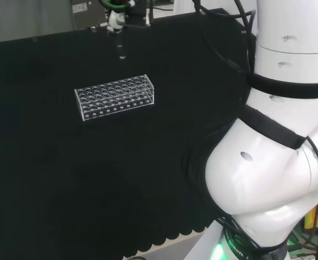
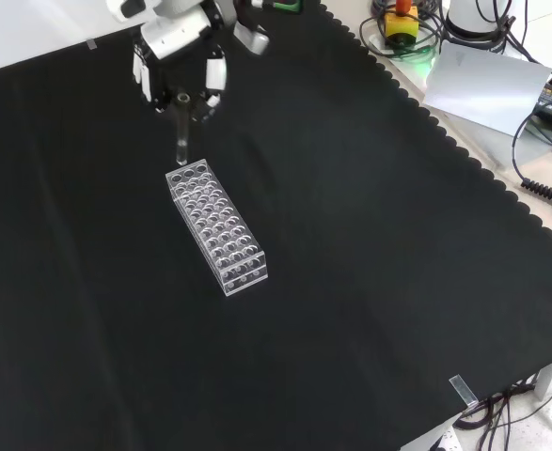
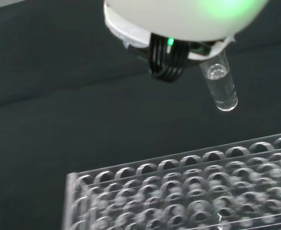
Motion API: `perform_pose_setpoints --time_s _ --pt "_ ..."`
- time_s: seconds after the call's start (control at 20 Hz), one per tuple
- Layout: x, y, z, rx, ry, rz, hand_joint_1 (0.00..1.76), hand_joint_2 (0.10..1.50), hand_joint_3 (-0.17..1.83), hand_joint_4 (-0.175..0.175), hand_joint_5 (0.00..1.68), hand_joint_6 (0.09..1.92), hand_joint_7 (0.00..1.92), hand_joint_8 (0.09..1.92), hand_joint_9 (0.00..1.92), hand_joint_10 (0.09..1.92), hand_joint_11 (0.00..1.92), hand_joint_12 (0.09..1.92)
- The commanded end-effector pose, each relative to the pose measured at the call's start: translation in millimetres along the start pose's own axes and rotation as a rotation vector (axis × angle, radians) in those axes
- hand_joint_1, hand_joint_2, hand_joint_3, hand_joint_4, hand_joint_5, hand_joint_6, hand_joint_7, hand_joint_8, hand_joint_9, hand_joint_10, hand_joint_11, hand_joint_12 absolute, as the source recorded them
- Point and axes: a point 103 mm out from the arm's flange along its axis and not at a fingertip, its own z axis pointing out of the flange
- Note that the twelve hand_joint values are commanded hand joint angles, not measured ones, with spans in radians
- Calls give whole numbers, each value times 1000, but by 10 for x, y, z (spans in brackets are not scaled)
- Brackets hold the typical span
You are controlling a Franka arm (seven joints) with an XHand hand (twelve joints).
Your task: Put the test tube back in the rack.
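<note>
A clear test tube (image 2: 181,138) hangs upright from the hand (image 2: 177,68), whose fingers are curled round its upper part. Its rounded bottom is just above the top end of the clear plastic rack (image 2: 216,226) in the front view. In the head view the hand (image 1: 116,19) holds the tube (image 1: 121,49) beyond the rack (image 1: 115,96), near the far edge of the cloth. The wrist view has the tube (image 3: 220,86) sticking out under the blurred white part of the hand (image 3: 178,19), above and behind the rack's rows of holes (image 3: 188,191). The holes look empty.
The black cloth (image 2: 370,282) spreads wide around the rack. A grey sheet (image 2: 487,89) and cables (image 2: 539,178) lie off the cloth at the front view's upper right. The arm's white links (image 1: 278,151) stand at the head view's right.
</note>
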Motion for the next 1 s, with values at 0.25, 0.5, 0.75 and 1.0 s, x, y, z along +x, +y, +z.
perform_pose_setpoints --time_s 0.25,0.5,0.75,1.0 --pt "-241 95 109 18 28 48 1432 569 784 -175 1251 715 1327 839 1286 589 937 1160" --pt "-173 185 229 35 58 43 1432 569 784 -175 1251 714 1328 839 1286 588 937 1161" --pt "-158 271 352 52 74 47 1432 569 783 -175 1251 714 1328 839 1286 588 937 1161" --pt "-198 327 485 72 94 57 1432 569 783 -175 1251 714 1327 838 1287 588 936 1161"
